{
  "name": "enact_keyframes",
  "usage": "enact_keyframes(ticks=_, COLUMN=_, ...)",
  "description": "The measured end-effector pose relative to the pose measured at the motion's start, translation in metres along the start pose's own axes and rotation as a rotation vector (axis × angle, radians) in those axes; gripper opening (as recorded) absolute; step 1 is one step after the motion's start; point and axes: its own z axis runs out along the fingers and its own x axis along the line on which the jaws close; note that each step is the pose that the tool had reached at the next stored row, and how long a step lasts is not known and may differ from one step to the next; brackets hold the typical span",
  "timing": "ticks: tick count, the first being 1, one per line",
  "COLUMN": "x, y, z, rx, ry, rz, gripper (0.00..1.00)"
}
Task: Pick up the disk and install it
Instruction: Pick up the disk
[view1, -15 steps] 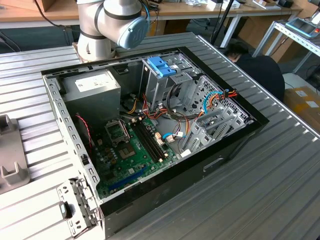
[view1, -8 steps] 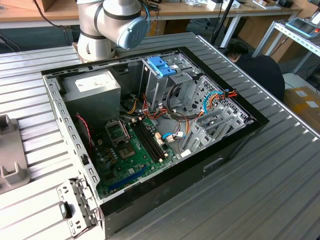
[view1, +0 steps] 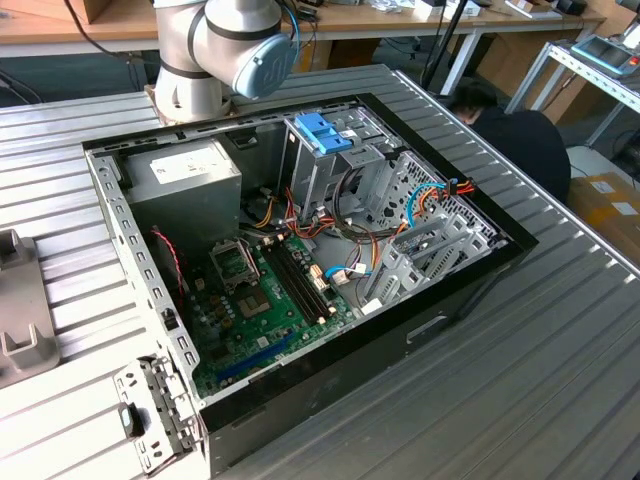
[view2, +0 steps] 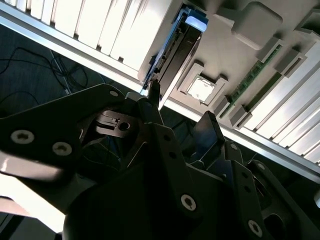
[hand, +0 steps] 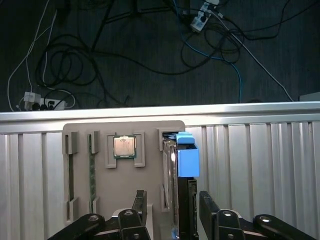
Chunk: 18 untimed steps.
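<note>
At exterior view's centre: computer case, lid off; drive cage under blue latch; install judged outstanding.

First wrist view: disk on edge in grey holder tray; gripper jaws apart, straddling it, unclamped.

Second wrist view: spread gripper just short of disk; pickup not yet made.

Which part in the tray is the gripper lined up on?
The disk, blue-framed, on edge inside the open gripper; the chip and memory stick sit aside.
</note>
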Motion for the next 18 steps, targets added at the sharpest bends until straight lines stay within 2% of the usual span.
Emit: enact_keyframes(ticks=18, x=-0.0028, y=0.0031, z=0.0129, rx=-0.0002, ry=0.0001, rz=-0.001, gripper=0.54)
